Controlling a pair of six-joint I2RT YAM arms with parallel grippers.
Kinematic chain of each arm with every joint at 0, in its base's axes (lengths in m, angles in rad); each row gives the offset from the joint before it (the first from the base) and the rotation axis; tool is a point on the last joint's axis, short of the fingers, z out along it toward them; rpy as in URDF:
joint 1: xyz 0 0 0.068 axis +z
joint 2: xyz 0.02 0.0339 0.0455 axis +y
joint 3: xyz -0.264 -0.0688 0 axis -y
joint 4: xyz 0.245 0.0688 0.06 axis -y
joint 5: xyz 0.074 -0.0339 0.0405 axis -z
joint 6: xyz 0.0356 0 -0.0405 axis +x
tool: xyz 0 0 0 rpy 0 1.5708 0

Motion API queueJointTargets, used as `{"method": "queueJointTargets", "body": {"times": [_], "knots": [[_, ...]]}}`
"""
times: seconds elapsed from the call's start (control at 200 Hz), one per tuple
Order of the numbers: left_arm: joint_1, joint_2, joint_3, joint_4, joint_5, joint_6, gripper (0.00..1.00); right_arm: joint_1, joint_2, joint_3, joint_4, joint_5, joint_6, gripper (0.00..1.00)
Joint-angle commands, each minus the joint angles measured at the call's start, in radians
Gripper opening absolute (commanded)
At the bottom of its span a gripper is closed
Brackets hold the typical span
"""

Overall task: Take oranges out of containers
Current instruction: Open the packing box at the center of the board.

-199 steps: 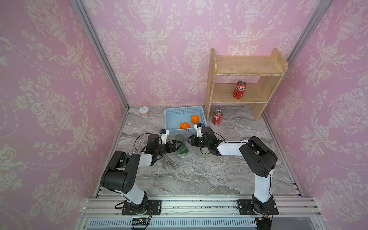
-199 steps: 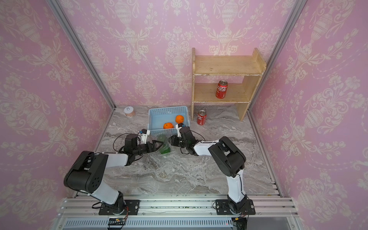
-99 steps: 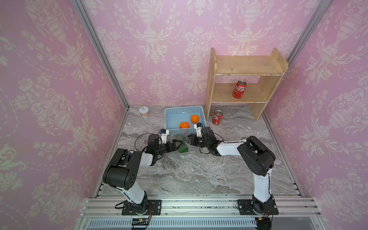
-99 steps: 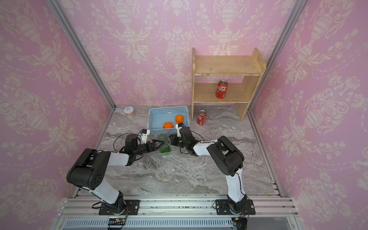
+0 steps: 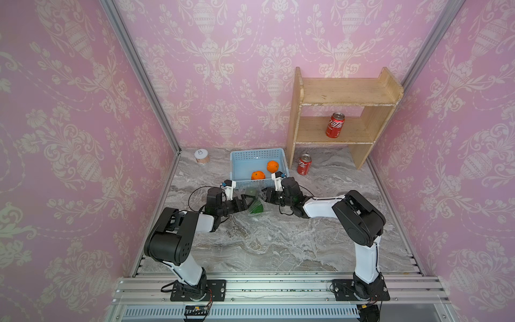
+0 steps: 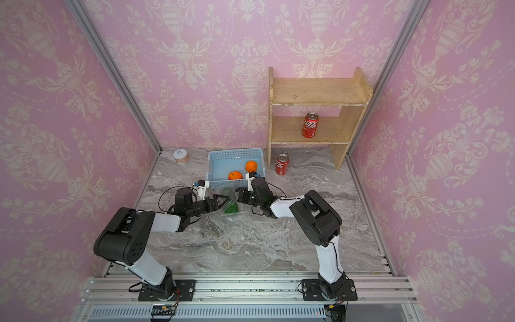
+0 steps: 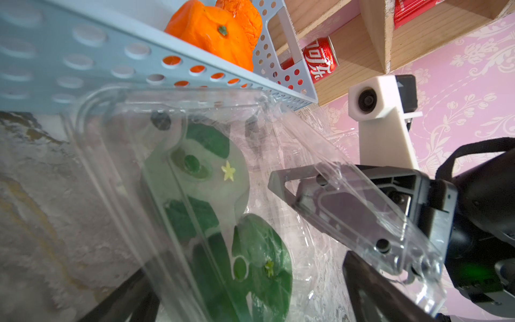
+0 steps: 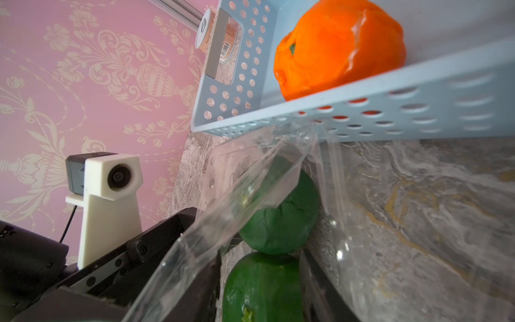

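Blue basket (image 5: 256, 155) at centre on a marble tabletop (image 5: 278, 245), wooden shelf (image 5: 342, 94) upper right, red can (image 5: 335, 125) upright on its lower board, second can (image 5: 304, 165) between basket and shelf foot, small lidded tub (image 5: 201, 156) left of the basket, pink patterned wallpaper (image 5: 223, 55) all round.

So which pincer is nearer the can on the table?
Right. The right pincer is by the basket corner nearest the can; the left pincer lies beyond the clear box.

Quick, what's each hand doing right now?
Left hand: around the clear plastic clamshell box; grip cannot be told.
Right hand: open.
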Motion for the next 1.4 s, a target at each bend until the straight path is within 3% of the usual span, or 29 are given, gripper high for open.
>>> {"method": "queueJointTargets", "body": {"times": [0.0, 0.135, 1.396], "knots": [[-0.008, 0.019, -0.009, 0.011, 0.066, -0.002, 0.99, 0.011, 0.036, 0.029, 0.002, -0.032, -0.015, 0.50], [-0.008, 0.021, -0.010, 0.014, 0.067, -0.004, 0.99, 0.011, 0.039, 0.042, 0.000, -0.040, -0.019, 0.55], [-0.008, 0.071, -0.035, 0.132, 0.086, -0.054, 0.99, 0.026, 0.080, 0.112, -0.012, -0.137, -0.019, 0.72]]}}
